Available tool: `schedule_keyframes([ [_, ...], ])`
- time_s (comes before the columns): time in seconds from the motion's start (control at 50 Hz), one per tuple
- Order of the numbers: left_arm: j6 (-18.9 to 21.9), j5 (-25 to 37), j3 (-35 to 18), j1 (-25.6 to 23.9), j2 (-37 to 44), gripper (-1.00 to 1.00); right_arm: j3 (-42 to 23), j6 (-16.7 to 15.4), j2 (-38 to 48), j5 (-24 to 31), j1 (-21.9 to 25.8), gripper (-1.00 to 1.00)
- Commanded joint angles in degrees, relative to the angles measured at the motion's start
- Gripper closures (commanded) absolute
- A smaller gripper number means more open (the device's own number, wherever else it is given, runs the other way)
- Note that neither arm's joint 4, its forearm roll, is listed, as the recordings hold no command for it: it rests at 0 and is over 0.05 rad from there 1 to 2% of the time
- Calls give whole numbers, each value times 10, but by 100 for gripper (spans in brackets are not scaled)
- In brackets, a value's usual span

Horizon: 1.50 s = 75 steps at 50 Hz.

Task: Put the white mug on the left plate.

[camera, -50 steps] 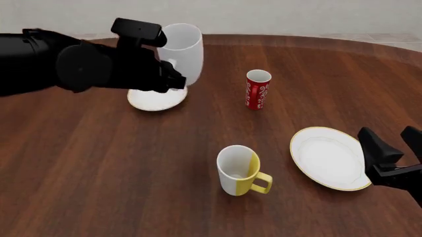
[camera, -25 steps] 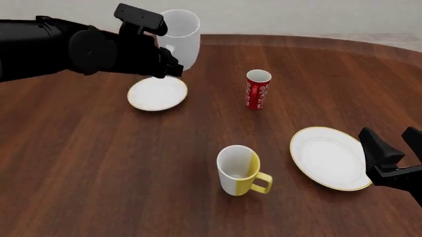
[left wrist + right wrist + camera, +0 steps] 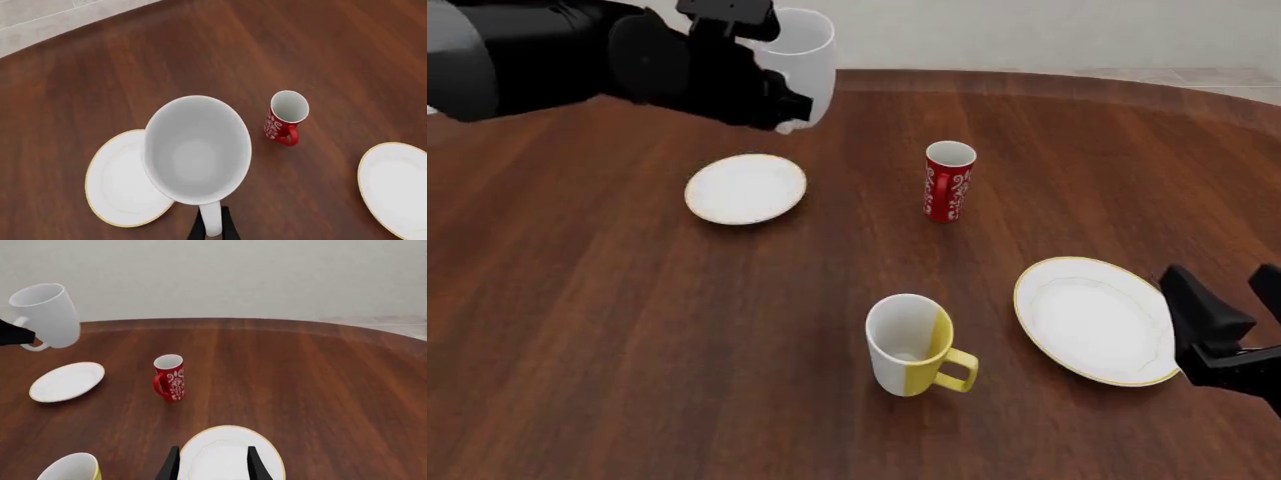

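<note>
Pinching the loop handle between the two black fingers (image 3: 229, 231) of my left gripper (image 3: 212, 231), I have the tall, plain all-white ceramic mug (image 3: 797, 62) clamped and lifted clear of the dark wooden table (image 3: 627, 320). It hangs upright and mouth-up in the air, above and towards the far edge of the small round white plate with the thin gold rim (image 3: 745, 188), not touching it; from the wrist view its body overlaps only that plate's edge, so I judge it is not yet centred over it.

I reckon the mug is stiff, glossy and brittle: smooth glaze could slip or swing in a handle pinch, and a hard landing on china could chip both. The handle is the sensible hold, since the body looks too wide for my jaws.

It is unmarked white inside and out, taller than the red patterned cup (image 3: 949, 181) and the white-and-yellow mug (image 3: 909, 345).

My right gripper (image 3: 213, 463) rests with its jaws apart and empty over the larger white plate (image 3: 1090, 318).
</note>
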Motion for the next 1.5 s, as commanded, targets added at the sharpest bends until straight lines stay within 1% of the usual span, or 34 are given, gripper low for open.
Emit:
schedule_keyframes([
  [0.02, -53, 31, -57, 10, 46, 100, 0, -2, -48, 49, -2, -100],
  [0.06, -57, 31, -64, 22, 56, 100, 0, -2, -39, 41, -2, -100],
  [0.08, -71, 37, -71, 25, 67, 100, 0, -2, -34, 37, -2, -100],
  [0.12, -65, 35, -75, 34, 73, 100, 0, -2, -28, 31, -3, -100],
  [0.14, -76, 40, -82, 42, 84, 100, 0, -2, -26, 30, -3, -100],
  [0.3, -99, 47, -100, 55, 116, 100, 0, -3, -16, 21, -2, -100],
  [0.44, -85, 50, -119, 76, 139, 100, 0, -4, -41, 46, -4, -100],
  [0.46, -74, 50, -123, 83, 143, 100, 0, -4, -39, 44, -4, -100],
  [0.5, -77, 51, -129, 85, 152, 100, 0, -4, -29, 34, -5, -100],
  [0.56, -70, 51, -133, 94, 159, 100, 0, -4, -26, 32, -5, -100],
  [0.58, -61, 50, -135, 99, 162, 100, 0, -3, -30, 35, -4, -100],
  [0.62, -57, 51, -136, 104, 164, 100, 0, -3, -32, 37, -4, -100],
  [0.64, -45, 48, -138, 111, 167, 100, 0, -4, -32, 38, -4, -100],
  [0.76, -28, 45, -144, 123, 177, 100, 0, -5, -17, 23, -3, -100],
  [0.88, -35, 44, -143, 127, 185, 100, 0, -5, -7, 15, -2, -100],
  [0.9, -27, 42, -144, 133, 190, 100, 0, -5, 2, 6, -1, -100],
  [0.98, -32, 45, -149, 135, 197, 100, 0, -5, 23, -14, -1, -100],
  [1.06, -36, 43, -150, 137, 205, 100, 0, -5, 55, -46, -2, -100],
  [1.12, -32, 37, -141, 135, 204, 100, 0, -5, 66, -56, -2, -100],
  [1.24, -37, 30, -133, 128, 211, 100, 0, -5, 54, -44, -3, -100],
  [1.44, -40, 22, -129, 130, 225, 100, 0, -5, 55, -43, -9, -100],
  [1.5, -45, 17, -125, 127, 231, 100, 0, -4, 37, -26, -8, -100],
])
